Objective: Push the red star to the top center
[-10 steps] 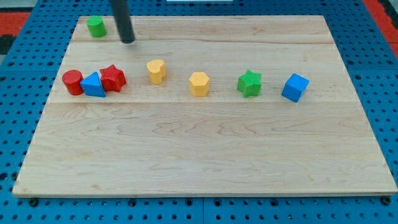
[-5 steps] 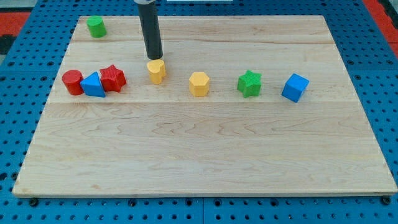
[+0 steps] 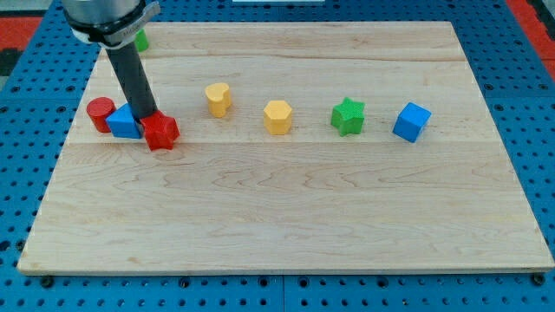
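Note:
The red star [image 3: 161,132] lies on the wooden board at the view's left, slightly below the row of blocks. My tip [image 3: 146,115] stands just above and left of the star, touching its upper left edge. The blue triangular block [image 3: 124,123] is directly left of my tip. The red cylinder [image 3: 100,113] sits left of the blue block, touching it. The rod rises up and to the left, partly hiding the green block [image 3: 140,39] at the top left corner.
A yellow heart-shaped block [image 3: 218,99], a yellow hexagonal block [image 3: 277,116], a green star [image 3: 348,116] and a blue cube [image 3: 411,121] lie in a row across the middle towards the view's right. The board's edge [image 3: 286,270] runs along the bottom.
My tip moved from above the yellow heart-shaped block down and left, to between the blue block and the red star. The red star shifted slightly down and to the right.

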Robot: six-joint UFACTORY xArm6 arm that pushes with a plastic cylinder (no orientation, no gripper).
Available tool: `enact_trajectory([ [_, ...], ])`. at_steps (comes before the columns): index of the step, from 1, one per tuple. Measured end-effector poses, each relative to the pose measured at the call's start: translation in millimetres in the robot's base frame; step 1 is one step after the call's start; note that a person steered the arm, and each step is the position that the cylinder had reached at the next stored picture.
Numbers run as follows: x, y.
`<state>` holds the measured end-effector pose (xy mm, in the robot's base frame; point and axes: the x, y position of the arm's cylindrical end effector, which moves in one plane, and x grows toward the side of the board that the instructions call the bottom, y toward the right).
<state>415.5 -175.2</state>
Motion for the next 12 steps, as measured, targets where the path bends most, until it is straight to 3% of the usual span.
enact_trajectory([
  [2, 76.8, 9.0],
  [4, 52.6, 95.3],
  [5, 102.6, 100.2],
  [6, 83.4, 114.8],
  [8, -16.3, 107.1],
  [11, -72.9, 223.6],
  [12, -92.2, 202.0],
])
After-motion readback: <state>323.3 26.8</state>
